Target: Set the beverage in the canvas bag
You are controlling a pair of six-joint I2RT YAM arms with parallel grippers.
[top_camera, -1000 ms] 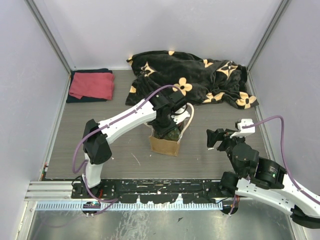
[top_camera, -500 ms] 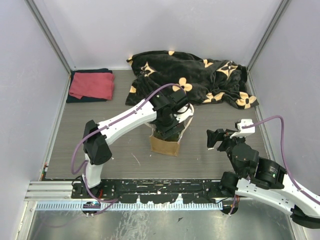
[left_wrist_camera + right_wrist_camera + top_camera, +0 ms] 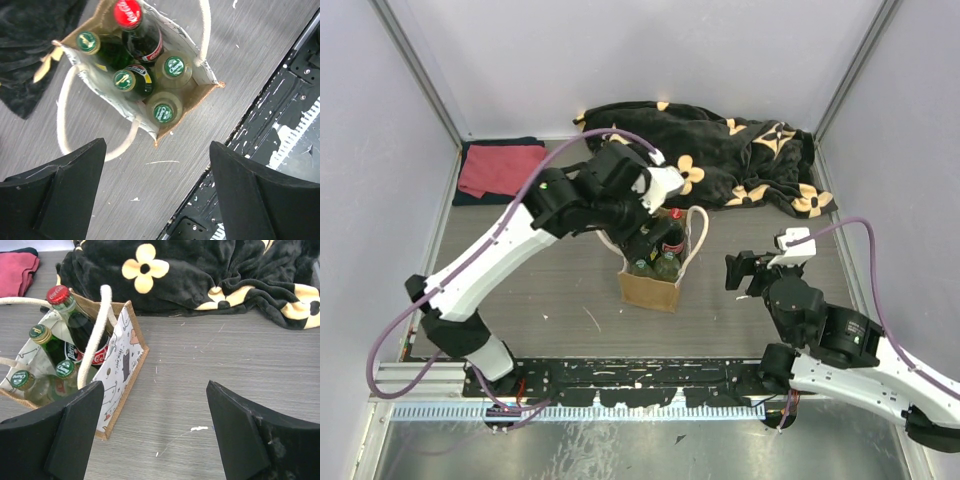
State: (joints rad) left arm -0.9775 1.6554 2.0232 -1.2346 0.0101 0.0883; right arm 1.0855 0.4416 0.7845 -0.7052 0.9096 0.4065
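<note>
Canvas bag upright at mid-table in the top view, mouth open, just near of the black flower-patterned blanket. Holds the red-capped beverage bottle at its far right side, standing on its base, cap up, long axis vertical. Green-capped bottles packed on the near side of it. Left gripper raised over the bag's left part, jaws spread, nothing between them. Right gripper well apart to the right of the bag, jaws likewise wide and empty. Folded red cloth at the far left. Left wrist view, looking straight down past the left gripper with both black fingers far apart: bag below, red cap of the beverage bottle pointing at the lens, four green-capped bottles crowded beside it, white rope handles flopped outward. Right wrist view, between the parted fingers of the right gripper: bag at the left with its printed side facing, beverage bottle at the far end, neck up and leaning slightly, blanket beyond.
</note>
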